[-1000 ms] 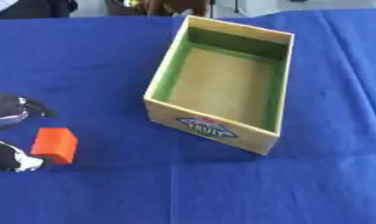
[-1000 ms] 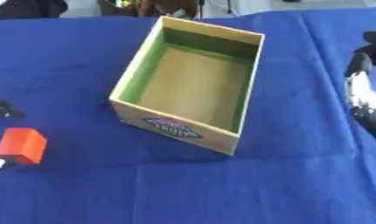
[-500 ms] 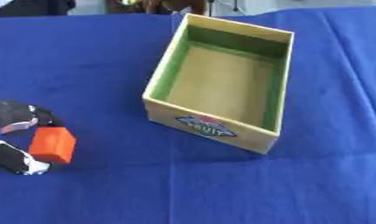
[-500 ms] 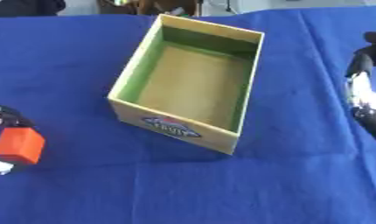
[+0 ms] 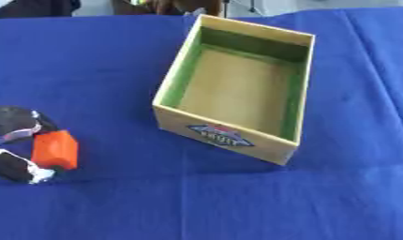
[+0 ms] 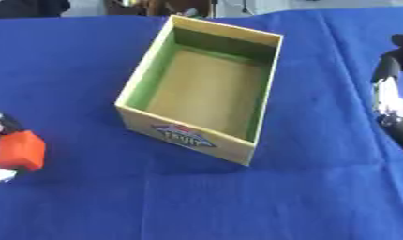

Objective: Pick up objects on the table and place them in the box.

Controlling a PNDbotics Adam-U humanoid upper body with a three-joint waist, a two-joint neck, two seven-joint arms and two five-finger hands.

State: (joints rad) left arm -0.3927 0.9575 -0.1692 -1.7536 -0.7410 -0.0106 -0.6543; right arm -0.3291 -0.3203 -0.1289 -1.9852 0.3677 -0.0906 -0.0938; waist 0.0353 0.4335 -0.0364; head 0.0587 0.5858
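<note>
Box (image 5: 234,136) empty; left robot hand (image 5: 16,150) pinching orange block (image 5: 55,150).

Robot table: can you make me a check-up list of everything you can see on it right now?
Surface: table under a blue cloth, a few creases.
Job's things: orange block at the left, held between the left hand's fingers and thumb; wooden box with green inner walls and a fruit label on its front, open and holding nothing.
Clutter: nothing seen on the cloth.
Hands: left hand at the left edge, curled round the block; right hand at the right edge of the right eye view, away from the box, touching nothing.
Cables: nothing seen.
Surroundings: dark shapes beyond the far edge of the table, too unclear to name.
</note>
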